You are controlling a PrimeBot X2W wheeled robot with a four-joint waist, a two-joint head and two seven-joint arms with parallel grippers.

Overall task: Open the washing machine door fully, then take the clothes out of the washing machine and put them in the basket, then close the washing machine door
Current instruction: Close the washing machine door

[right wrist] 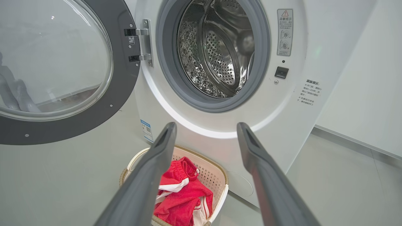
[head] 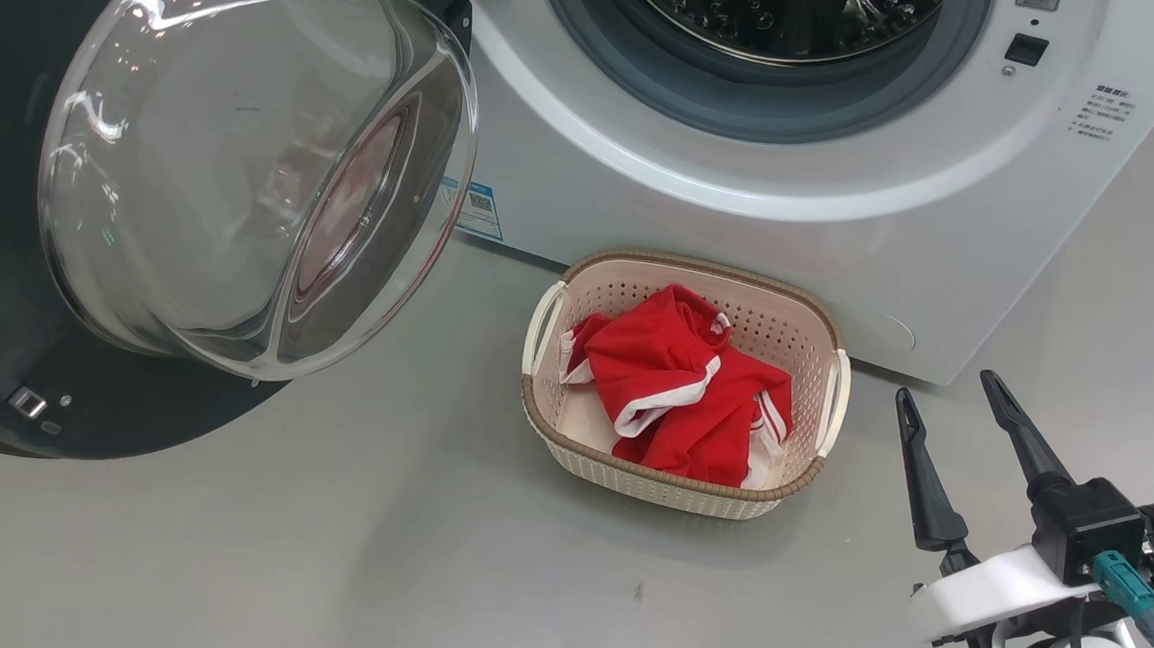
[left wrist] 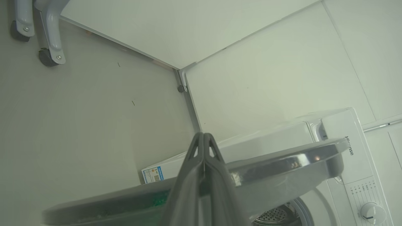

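Glossy round black door (head: pixel 194 190), glass-bellied

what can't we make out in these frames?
- Drum: head view's top edge cuts it; in right wrist view the gasket hides its front floor.
- Left claw, shut: contact with the washing machine door unclear, left wrist view.
- Basket floor, head view: under the clothes.
- Warning label text, right wrist view: too small.
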